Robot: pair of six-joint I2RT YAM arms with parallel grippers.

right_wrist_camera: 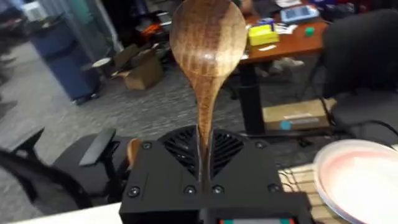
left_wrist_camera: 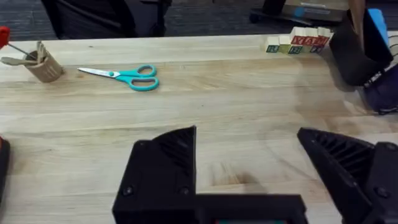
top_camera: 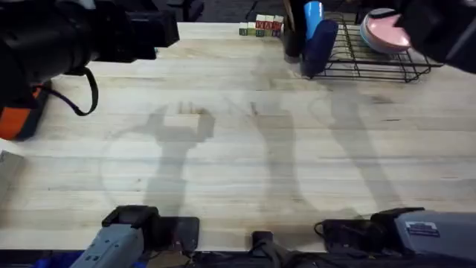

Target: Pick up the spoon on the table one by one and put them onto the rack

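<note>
Your right gripper (right_wrist_camera: 205,152) is clamped on the handle of the spoon (right_wrist_camera: 208,43), with the oval bowl standing upright above the black fingers. In the right wrist view a pink plate (right_wrist_camera: 360,180) sits just beside the gripper, and a second wooden handle end pokes up close behind the left finger. Overhead, your right arm is up at the far right, over the rack (top_camera: 372,56), which stands at the far right of the table (top_camera: 238,149) and holds the pink plate (top_camera: 383,33) and a blue utensil (top_camera: 316,33).

Your left gripper (left_wrist_camera: 249,168) hangs with its jaws spread wide, nothing between them, over bare wood. Beyond it you can see teal-handled scissors (left_wrist_camera: 127,76) lying flat, a small wooden holder (left_wrist_camera: 43,65) to their left, and a row of letter blocks (left_wrist_camera: 298,42) at the far edge near the rack
</note>
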